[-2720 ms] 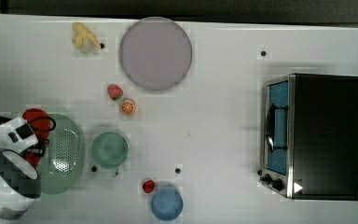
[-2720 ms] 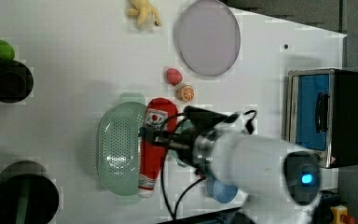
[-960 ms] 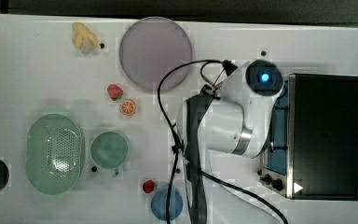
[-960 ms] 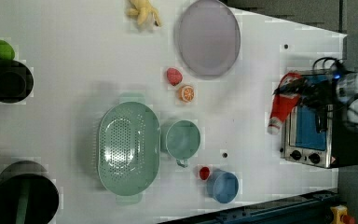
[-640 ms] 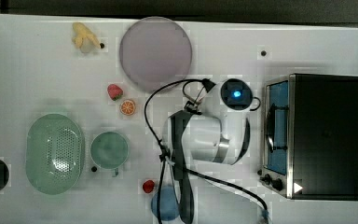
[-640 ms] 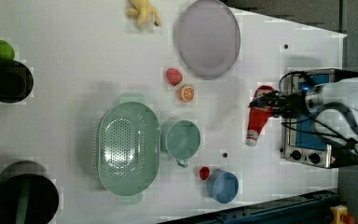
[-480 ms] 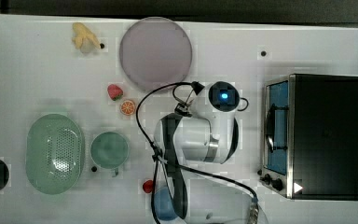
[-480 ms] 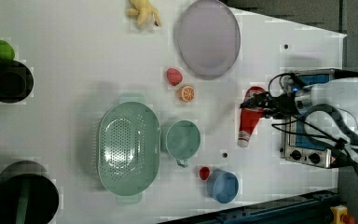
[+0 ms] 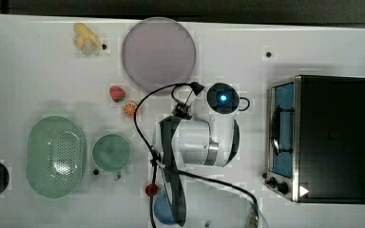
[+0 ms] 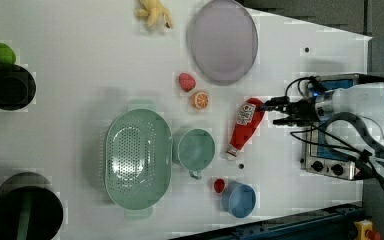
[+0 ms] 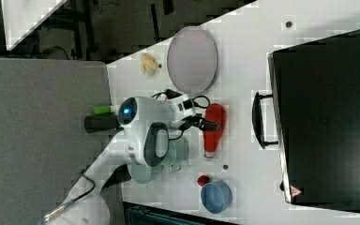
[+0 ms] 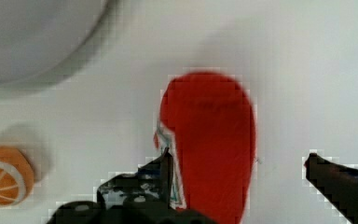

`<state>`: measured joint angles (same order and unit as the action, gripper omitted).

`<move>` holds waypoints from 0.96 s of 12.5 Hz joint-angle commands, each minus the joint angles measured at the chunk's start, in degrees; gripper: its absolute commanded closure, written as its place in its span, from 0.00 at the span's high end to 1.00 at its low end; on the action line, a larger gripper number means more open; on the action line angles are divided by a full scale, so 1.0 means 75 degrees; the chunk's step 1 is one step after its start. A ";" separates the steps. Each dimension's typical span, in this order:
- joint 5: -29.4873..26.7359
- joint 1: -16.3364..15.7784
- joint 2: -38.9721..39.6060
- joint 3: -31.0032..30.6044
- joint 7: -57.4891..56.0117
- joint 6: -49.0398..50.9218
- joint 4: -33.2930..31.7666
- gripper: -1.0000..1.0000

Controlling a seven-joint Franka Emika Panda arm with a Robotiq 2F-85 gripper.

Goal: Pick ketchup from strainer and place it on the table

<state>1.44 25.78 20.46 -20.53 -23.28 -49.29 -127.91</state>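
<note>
You're at the release step: the ketchup lies on the surface right of the green cup in the left view, out of the strainer, claw spread open, so lift clear next.

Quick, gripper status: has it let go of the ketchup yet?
Gripper: open, holding nothing. The ketchup lies on the table, between the spread fingers.

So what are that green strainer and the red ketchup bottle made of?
The strainer looks like matte pale green plastic: one moulded piece with a uniform colour and neat rows of holes. The ketchup seems to be soft red plush fabric with a printed white label.
</note>
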 commanded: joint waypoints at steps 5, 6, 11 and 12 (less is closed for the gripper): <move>-0.0052 0.0036 -0.2094 -0.0112 0.1648 0.3137 0.2214 1.00; -0.0051 0.0034 -0.2237 -0.0112 0.1920 0.3511 0.2592 1.00; -0.0126 -0.0006 -0.2440 -0.0213 0.3063 0.4981 0.3938 1.00; -0.0126 -0.0013 -0.2438 -0.0251 0.3063 0.5282 0.4082 1.00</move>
